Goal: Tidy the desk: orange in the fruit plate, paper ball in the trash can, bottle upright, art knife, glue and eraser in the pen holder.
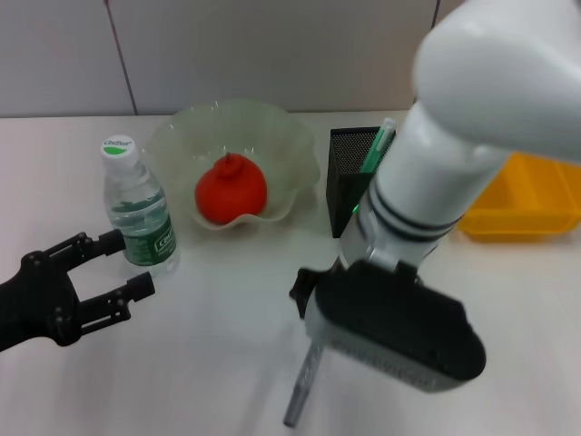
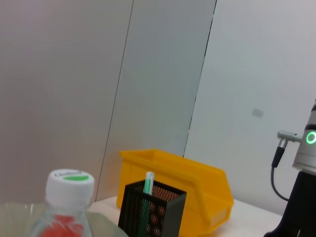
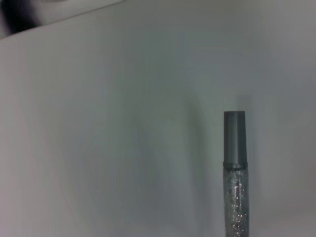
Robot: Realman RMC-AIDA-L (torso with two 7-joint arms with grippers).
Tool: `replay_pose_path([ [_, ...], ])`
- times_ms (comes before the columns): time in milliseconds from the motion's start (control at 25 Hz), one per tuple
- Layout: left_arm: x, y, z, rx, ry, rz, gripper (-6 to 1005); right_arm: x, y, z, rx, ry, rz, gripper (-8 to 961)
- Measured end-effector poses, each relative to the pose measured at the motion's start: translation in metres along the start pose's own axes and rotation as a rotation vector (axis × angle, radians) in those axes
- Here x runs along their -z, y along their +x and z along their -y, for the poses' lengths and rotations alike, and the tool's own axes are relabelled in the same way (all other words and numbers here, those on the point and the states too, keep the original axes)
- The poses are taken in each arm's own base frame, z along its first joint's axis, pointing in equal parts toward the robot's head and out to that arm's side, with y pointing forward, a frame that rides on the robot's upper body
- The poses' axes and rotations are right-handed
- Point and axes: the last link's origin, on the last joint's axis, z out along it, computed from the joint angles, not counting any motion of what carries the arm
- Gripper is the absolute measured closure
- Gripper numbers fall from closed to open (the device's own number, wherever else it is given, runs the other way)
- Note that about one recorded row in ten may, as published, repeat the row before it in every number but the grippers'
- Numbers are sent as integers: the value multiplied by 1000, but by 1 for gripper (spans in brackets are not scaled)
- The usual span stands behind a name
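Note:
My right gripper point(image 1: 313, 345) hangs low over the front middle of the table, mostly hidden under its own wrist. It is shut on a grey glitter glue stick point(image 1: 301, 386) that juts out toward the front edge. The stick's grey cap shows in the right wrist view point(image 3: 235, 173). My left gripper point(image 1: 133, 263) is open and empty at the front left, just in front of the upright water bottle point(image 1: 138, 213). The orange point(image 1: 231, 189) lies in the pale fruit plate point(image 1: 290, 150). The black mesh pen holder point(image 1: 349, 186) holds a green-handled tool point(image 1: 377, 150). No paper ball or eraser is in view.
A yellow bin point(image 1: 531, 200) stands at the right, behind the right arm; it also shows in the left wrist view point(image 2: 197, 182) behind the pen holder point(image 2: 150, 212) and the bottle point(image 2: 66, 207). A grey wall backs the table.

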Motion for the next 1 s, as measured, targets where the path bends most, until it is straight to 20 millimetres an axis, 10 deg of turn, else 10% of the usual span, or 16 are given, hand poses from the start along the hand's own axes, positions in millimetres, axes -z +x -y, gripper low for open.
replay_pose_path([
  [1000, -7, 15, 6, 18, -32, -23, 194, 100, 65, -109, -842, 740, 310, 812],
])
